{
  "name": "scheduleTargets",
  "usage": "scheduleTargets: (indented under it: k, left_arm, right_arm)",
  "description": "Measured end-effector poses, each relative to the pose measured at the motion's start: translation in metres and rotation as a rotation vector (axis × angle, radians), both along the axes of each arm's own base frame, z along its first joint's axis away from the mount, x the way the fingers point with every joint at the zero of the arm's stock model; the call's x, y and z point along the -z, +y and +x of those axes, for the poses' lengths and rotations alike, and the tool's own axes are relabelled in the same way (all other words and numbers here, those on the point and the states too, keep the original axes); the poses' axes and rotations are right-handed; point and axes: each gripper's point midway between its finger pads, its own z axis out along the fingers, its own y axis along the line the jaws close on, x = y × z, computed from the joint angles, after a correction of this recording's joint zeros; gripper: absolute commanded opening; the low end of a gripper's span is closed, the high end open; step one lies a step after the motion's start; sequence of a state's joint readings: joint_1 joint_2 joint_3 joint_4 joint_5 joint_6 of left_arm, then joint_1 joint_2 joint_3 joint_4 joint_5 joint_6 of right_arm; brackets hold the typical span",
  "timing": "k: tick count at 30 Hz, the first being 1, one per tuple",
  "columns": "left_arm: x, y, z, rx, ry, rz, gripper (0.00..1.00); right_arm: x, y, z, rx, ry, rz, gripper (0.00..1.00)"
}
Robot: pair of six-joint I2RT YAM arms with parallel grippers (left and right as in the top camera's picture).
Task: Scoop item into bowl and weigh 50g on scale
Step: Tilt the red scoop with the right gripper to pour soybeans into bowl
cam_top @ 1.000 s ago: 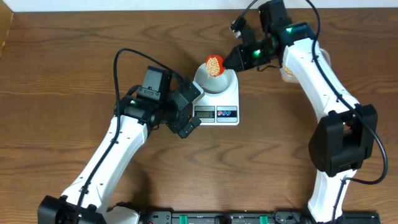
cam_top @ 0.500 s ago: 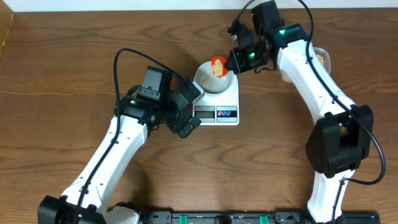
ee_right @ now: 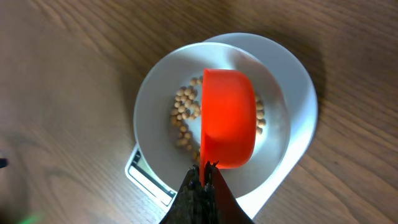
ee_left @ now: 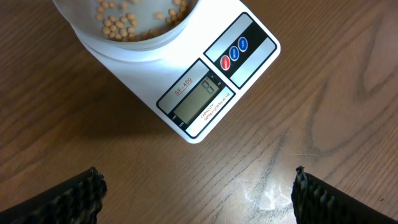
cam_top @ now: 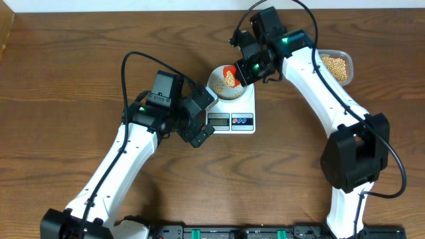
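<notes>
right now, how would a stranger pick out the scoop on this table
Find the white scale at the middle of the wooden table, a pale bowl standing on it. Tipped over that bowl, pinched by the right arm's fingers, is the scoop, a small cup. Its bright orange-red sets it apart from the white bowl and scale.

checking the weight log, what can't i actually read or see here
Scale display reading: left wrist view, digits too faint; overhead, too small.
Bowl: left wrist view, cut off by top edge.
Beans under the orange scoop: right wrist view, scoop covers them.
</notes>
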State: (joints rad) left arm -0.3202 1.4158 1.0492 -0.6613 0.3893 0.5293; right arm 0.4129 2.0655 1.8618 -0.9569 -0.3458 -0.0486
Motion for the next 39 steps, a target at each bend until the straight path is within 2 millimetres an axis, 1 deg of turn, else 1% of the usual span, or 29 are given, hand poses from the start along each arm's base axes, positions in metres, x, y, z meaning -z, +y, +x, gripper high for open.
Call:
scheduleTargets:
  k: [4,7,12,15,23,32,39]
  left_arm:
    - [0.0,0.0,0.0,0.0,0.0,0.0,0.98]
    - [0.0,0.0,0.0,0.0,0.0,0.0,0.98]
    - [0.0,0.0,0.0,0.0,0.0,0.0,0.98]
    - [0.0,0.0,0.0,0.0,0.0,0.0,0.98]
    - [0.0,0.0,0.0,0.0,0.0,0.0,0.98]
    - [0.0,0.0,0.0,0.0,0.0,0.0,0.98]
    - [0.0,0.0,0.0,0.0,0.0,0.0,0.98]
  right_arm:
    - [0.0,-0.001,0.0,0.005,-0.027,-0.051,0.01]
    - [-0.006,0.0,-0.001,0.005,-0.062,-0.081,0.01]
    - [-0.027,0.003,-0.005,-0.002,-0.137,-0.117,0.01]
    - [-0.033,0.005,-0.007,-0.008,-0.162,-0.131,0.01]
    - [-0.032,0.005,-0.007,-0.039,-0.205,-0.193,0.01]
    - [-0.032,0.018,-0.013,-0.113,-0.254,-0.242,0.01]
    - [-0.033,0.016,-0.012,-0.112,-0.262,-0.253,0.01]
